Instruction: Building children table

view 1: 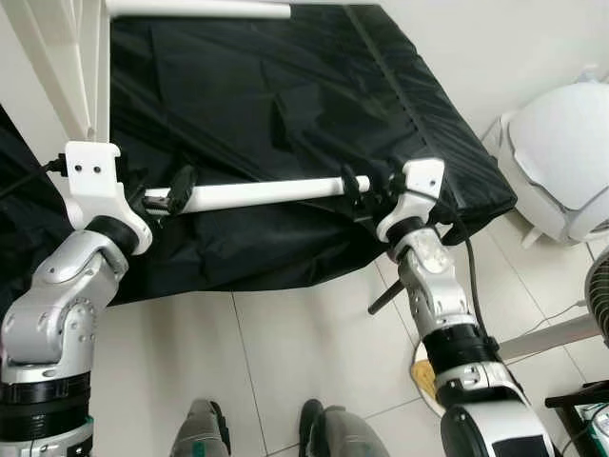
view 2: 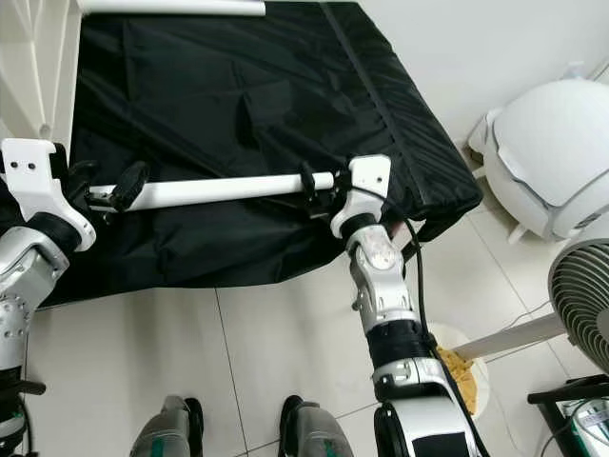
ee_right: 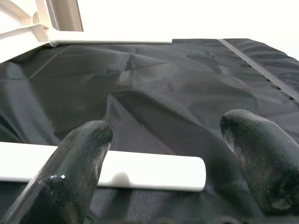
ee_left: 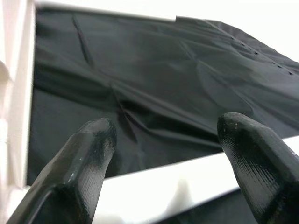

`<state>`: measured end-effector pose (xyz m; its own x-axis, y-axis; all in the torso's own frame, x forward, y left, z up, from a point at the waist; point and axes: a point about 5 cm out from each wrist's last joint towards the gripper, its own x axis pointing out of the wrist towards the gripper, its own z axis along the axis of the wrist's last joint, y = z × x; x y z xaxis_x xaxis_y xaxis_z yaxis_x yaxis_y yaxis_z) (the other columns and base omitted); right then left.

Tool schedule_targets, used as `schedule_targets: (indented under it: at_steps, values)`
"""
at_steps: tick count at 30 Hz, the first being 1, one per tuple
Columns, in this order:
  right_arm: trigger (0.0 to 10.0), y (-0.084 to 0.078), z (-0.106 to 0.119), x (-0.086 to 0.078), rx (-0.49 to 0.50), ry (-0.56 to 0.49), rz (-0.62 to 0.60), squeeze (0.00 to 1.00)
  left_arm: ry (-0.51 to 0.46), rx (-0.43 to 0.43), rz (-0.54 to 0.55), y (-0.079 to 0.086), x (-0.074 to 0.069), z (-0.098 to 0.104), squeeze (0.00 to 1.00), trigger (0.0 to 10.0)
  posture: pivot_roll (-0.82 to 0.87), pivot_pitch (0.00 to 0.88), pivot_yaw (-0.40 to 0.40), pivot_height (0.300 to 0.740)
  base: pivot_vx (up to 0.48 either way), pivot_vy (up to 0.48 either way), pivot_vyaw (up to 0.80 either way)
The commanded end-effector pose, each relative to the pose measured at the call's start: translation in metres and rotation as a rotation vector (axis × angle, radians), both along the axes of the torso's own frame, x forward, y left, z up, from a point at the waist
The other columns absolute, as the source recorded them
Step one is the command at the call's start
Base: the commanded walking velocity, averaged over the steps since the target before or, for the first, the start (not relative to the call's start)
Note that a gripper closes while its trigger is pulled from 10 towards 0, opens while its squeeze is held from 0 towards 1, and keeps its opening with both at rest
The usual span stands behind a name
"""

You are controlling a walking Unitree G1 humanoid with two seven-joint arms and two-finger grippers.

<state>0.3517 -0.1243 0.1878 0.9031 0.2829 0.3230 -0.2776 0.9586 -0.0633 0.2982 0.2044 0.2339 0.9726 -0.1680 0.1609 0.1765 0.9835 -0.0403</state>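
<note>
A white tube [view 1: 266, 193] lies across the front part of a surface draped in black cloth [view 1: 285, 95]. My left gripper [view 1: 162, 190] is at the tube's left end. Its fingers [ee_left: 88, 154] stand open, and the tube [ee_left: 163, 186] runs low between them. My right gripper [view 1: 366, 188] is at the tube's right end, also open, with the rounded tube end [ee_right: 196, 172] lying between its fingers [ee_right: 252, 154]. I cannot tell whether either gripper touches the tube. A white frame piece [view 1: 86, 57] with a second white rod [view 1: 190, 9] stands at the back left.
The black-covered surface ends in a front edge [view 1: 285, 276] above a pale tiled floor [view 1: 304, 352]. A white rounded appliance [view 1: 561, 152] stands at the right, with a fan [view 2: 580, 305] nearer me. My feet [view 1: 200, 428] are below.
</note>
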Motion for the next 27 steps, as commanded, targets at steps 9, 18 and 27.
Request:
schedule_targets:
  at_steps: [9,18,27]
  values:
    - [10.0,0.001,0.006,-0.006,0.036,-0.053,-0.005,0.00,-0.040,-0.084,0.070,-0.011,0.011,-0.007,0.00,10.0,0.06,0.088,-0.022,0.740,0.000,0.000,0.00]
    - [10.0,-0.007,0.004,-0.009,0.027,-0.076,-0.052,1.00,-0.042,-0.047,0.118,-0.022,0.022,-0.025,0.00,10.0,0.02,0.048,0.018,0.740,0.000,0.000,0.00]
    - [10.0,-0.019,-0.008,-0.018,0.018,-0.064,-0.095,1.00,-0.064,-0.033,0.080,-0.026,0.020,-0.036,1.00,10.0,0.00,0.050,0.032,0.740,0.000,0.000,0.00]
